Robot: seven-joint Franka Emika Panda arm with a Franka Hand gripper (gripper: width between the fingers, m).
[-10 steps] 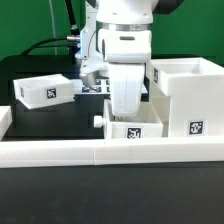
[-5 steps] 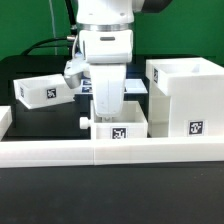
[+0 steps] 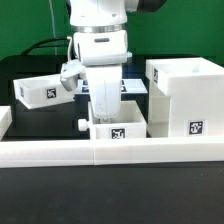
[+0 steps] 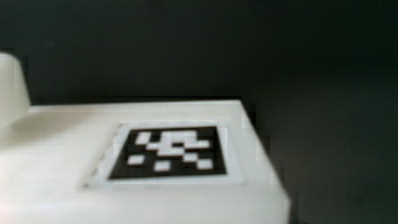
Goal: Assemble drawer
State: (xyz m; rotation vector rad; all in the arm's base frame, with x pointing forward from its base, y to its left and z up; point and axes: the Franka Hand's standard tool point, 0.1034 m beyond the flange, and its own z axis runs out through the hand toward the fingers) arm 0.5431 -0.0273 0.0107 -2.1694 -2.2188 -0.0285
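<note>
A small white tray point(image 3: 118, 130) with a tag on its front and a knob on the exterior view's left stands against the front border bar. My gripper point(image 3: 105, 117) reaches straight down into the tray, just behind its front wall, and the fingertips are hidden behind the wall. The wrist view shows that tray's tagged white face point(image 4: 169, 152) very close, with no fingers in sight. A second small tray point(image 3: 42, 91) lies tilted at the exterior view's left. The large boxy casing point(image 3: 190, 95) stands at the exterior view's right, apart from the held tray.
Long low white border bars point(image 3: 60, 152) run along the front, with another piece at the exterior view's left edge point(image 3: 4, 118). The marker board point(image 3: 137, 88) lies behind my arm. Black cables hang at the back.
My gripper has moved toward the exterior view's left, and the front tray has slid with it, away from the casing. The other tray and the casing have not moved.
</note>
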